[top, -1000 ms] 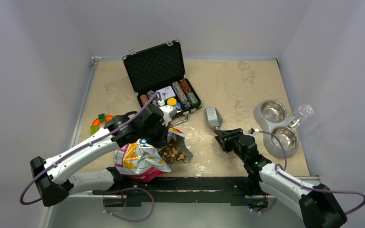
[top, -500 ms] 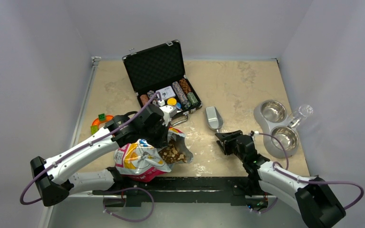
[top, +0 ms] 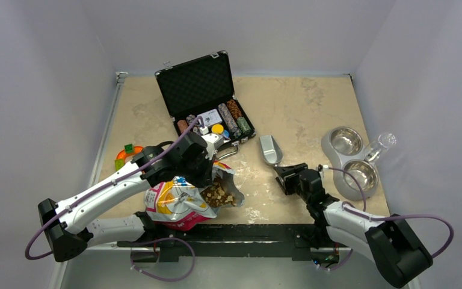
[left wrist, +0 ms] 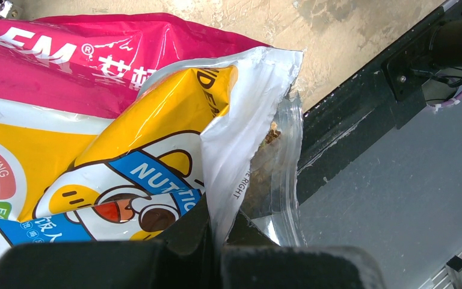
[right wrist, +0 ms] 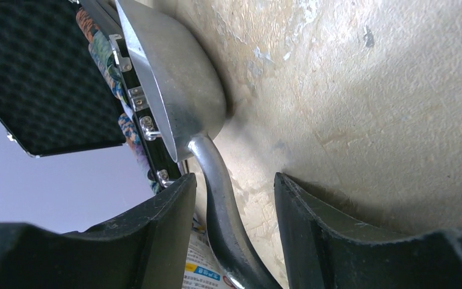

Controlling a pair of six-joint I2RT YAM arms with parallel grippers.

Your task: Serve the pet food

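Your two arms work a mottled beige tabletop (top: 301, 102), where the biggest item, a black case (top: 195, 84), stands open at the far centre with rows of striped poker chips (top: 234, 117) in its tray. On the near left lies the printed pet-food bag (top: 177, 205), on its side with its mouth turned right. Your left hand (top: 207, 168) is clamped tight on the white upper lip of that mouth, the film pinched between its fingers (left wrist: 186, 235) in the wrist view. At the right, well apart from the bag, sits a grey double-bowl feeder (top: 326, 144) with a clear bottle (top: 382, 144) at its far-right side; both steel bowls look bare. Between case and feeder a metal scoop (top: 269, 149) rests on the tabletop, handle pointing toward you. Your right hand (top: 287, 174) stands partly open astride that handle, a gap showing on each side and nothing gripped. The pet food (top: 216, 194), small brown kibble, shows only in the bag's open mouth. A small orange-and-green toy (top: 126, 155) sits at the left edge.
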